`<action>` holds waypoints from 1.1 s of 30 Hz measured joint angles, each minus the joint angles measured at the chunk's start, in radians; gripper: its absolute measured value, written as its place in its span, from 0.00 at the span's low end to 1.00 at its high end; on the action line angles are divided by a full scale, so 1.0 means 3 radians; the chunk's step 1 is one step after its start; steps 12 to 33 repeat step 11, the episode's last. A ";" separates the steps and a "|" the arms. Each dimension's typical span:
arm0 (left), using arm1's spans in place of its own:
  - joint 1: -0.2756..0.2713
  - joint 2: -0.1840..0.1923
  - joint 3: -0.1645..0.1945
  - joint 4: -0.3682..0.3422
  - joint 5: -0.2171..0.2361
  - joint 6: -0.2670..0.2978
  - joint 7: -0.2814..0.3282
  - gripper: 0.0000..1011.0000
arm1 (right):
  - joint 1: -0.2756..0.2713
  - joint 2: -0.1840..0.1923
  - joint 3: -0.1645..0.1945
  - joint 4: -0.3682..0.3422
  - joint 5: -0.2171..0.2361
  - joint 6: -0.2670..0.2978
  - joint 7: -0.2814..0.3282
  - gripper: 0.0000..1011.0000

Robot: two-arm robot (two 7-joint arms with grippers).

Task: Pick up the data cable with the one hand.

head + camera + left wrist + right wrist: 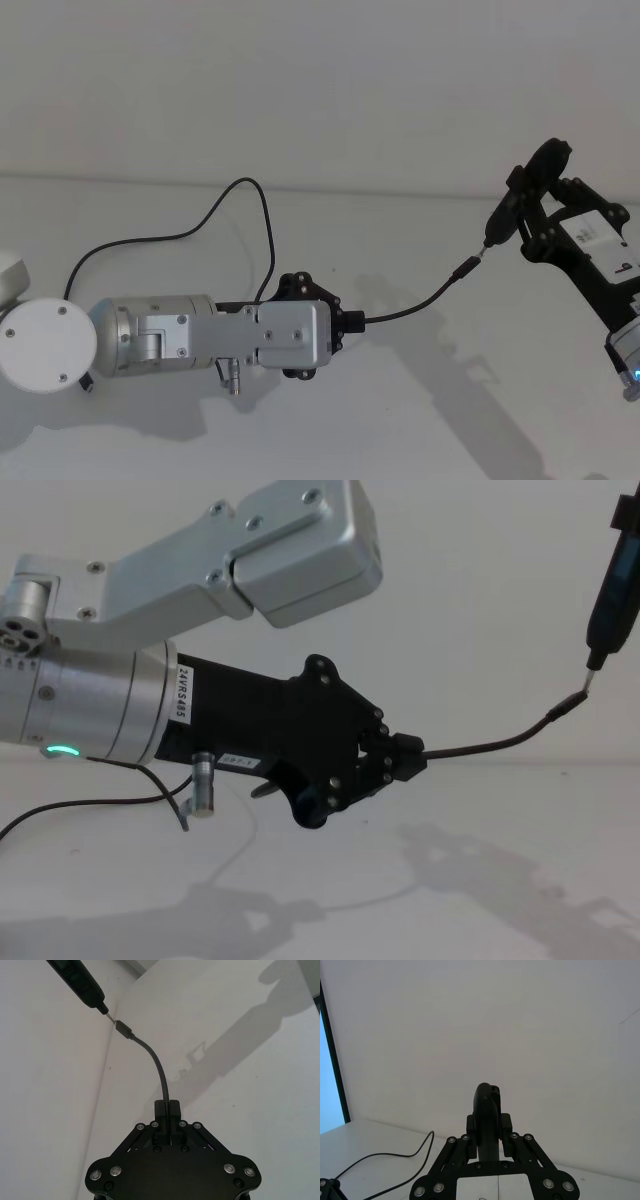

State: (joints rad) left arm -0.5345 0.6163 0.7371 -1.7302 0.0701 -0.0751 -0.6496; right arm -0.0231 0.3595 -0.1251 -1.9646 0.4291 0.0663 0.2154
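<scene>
The white table (420, 420) is spanned by 2 arms. The left gripper (352, 322), reaching in from the left, is seen pinched shut on the data cable (415, 304) a short way behind its plug (466, 268). From the jaws the free length is carried off the table, curving up and toward the right; behind them the slack is looped back across the table. The plug's long axis is aimed at the pale tip of a slim black tool (505, 214), which is clamped in the right gripper (530, 190). Plug and tip are nearly touching, so the coming move is judged to hinge on this end-to-end alignment.
</scene>
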 joint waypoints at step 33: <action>0.0000 0.0000 0.0000 0.0000 0.0000 0.0000 0.0000 0.04 | -0.0003 0.0002 0.0000 -0.0005 -0.0003 0.0005 -0.0003 0.27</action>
